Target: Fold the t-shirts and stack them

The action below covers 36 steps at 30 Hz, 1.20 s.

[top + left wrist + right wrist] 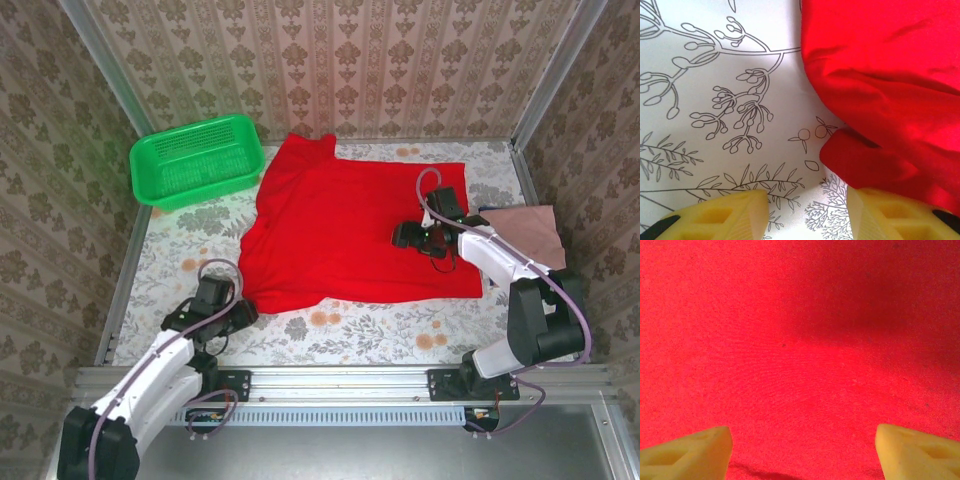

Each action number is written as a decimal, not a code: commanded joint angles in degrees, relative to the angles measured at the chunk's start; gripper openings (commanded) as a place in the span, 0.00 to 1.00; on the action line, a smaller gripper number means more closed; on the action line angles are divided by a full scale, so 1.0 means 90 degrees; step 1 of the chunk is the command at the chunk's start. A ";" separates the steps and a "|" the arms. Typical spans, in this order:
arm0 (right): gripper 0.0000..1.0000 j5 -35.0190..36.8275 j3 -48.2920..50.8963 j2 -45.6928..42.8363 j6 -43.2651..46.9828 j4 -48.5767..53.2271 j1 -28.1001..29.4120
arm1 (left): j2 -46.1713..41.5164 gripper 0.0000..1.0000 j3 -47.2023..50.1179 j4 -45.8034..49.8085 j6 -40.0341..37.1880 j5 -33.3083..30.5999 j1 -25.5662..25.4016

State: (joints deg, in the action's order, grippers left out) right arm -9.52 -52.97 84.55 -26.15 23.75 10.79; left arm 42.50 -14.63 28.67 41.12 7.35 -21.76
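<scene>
Seen from above, a bright red t-shirt [350, 230] lies spread flat across the middle of a tabletop [380, 325] covered in a flowered cloth, its collar toward the left of the frame and its hem toward the right. No print is visible on the side facing up. A dusty pink t-shirt [525, 232] sits at the right edge of the frame, just beside the red one and partly behind the right arm; whether it is already folded cannot be told. A green mesh basket [195, 160] stands in the upper left, apart from both shirts. The left claw [807, 200] is low at the lower left corner of the red shirt. In its own wrist view the two yellow fingers [725, 215] stand apart with bare tabletop between them, the cloth's corner lies just ahead of the gap, and red fabric touches the finger on the right of the frame. It appears placed there to catch that corner as a starting point for a fold. The right claw [802, 440] hovers over the right half of the red shirt, its fingers wide apart above smooth fabric and gripping nothing, perhaps ready to pin or pinch the cloth while the other corner is lifted. The red shirt looks unfolded, so the folding seems to be at an early stage and nothing is stacked yet.
</scene>
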 commanded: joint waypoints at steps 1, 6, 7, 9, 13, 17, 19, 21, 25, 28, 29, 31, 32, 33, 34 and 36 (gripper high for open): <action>0.76 -0.0074 0.0046 -0.0045 -0.0138 -0.0091 0.0046 | 0.0559 0.48 0.0077 -0.1572 -0.0169 0.0321 -0.0081; 0.76 -0.0094 0.0075 -0.0010 -0.0220 -0.0181 0.0079 | 0.1005 0.50 -0.0251 -0.1636 -0.0341 0.0369 -0.0111; 0.76 -0.0106 0.0075 0.0015 -0.0236 -0.0212 0.0088 | 0.1069 0.50 -0.0269 -0.1675 -0.0355 0.0381 -0.0111; 0.76 -0.0132 0.0051 0.0064 -0.0259 -0.0244 0.0105 | 0.1162 0.50 -0.0278 -0.1770 -0.0364 0.0439 -0.0117; 0.76 -0.0163 -0.0020 0.0156 -0.0262 -0.0271 0.0139 | 0.1196 0.55 -0.0401 -0.1927 -0.0377 0.0559 -0.0177; 0.76 -0.0190 -0.0003 0.0230 -0.0294 -0.0332 0.0164 | 0.1386 0.55 -0.0573 -0.2139 -0.0488 0.0630 -0.0180; 0.76 -0.0201 0.0002 0.0251 -0.0298 -0.0339 0.0177 | 0.1659 0.55 -0.0679 -0.2276 -0.0533 0.0737 -0.0180; 0.76 -0.0211 0.0008 0.0262 -0.0298 -0.0364 0.0179 | 0.2017 0.56 -0.0846 -0.2358 -0.0611 0.0873 -0.0180; 0.76 -0.0221 0.0015 0.0302 -0.0290 -0.0370 0.0192 | 0.2592 0.52 -0.1275 -0.2439 -0.0755 0.1230 -0.0233; 0.76 -0.0222 0.0019 0.0330 -0.0288 -0.0378 0.0189 | 0.2891 0.51 -0.1538 -0.2399 -0.0901 0.1415 -0.0344; 0.76 -0.0222 0.0026 0.0325 -0.0297 -0.0390 0.0198 | 0.2954 0.48 -0.1571 -0.2394 -0.0934 0.1461 -0.0366; 0.76 -0.0227 0.0039 0.0331 -0.0307 -0.0406 0.0197 | 0.3011 0.42 -0.1611 -0.2409 -0.0951 0.1510 -0.0384; 0.76 -0.0232 0.0049 0.0333 -0.0323 -0.0417 0.0203 | 0.3007 0.39 -0.1630 -0.2404 -0.0958 0.1544 -0.0393; 0.76 -0.0231 0.0046 0.0338 -0.0317 -0.0417 0.0203 | 0.2986 0.37 -0.1652 -0.2381 -0.0956 0.1569 -0.0394; 0.76 -0.0231 0.0060 0.0332 -0.0319 -0.0423 0.0207 | 0.2933 0.37 -0.1691 -0.2318 -0.0967 0.1594 -0.0400; 0.76 -0.0231 0.0063 0.0337 -0.0317 -0.0427 0.0208 | 0.2774 0.41 -0.1769 -0.2074 -0.0983 0.1604 -0.0424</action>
State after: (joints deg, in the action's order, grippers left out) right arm -10.83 -52.97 86.80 -28.51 20.71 12.27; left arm 66.70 -28.82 34.81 34.92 8.56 -22.87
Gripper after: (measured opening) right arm 0.762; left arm 0.400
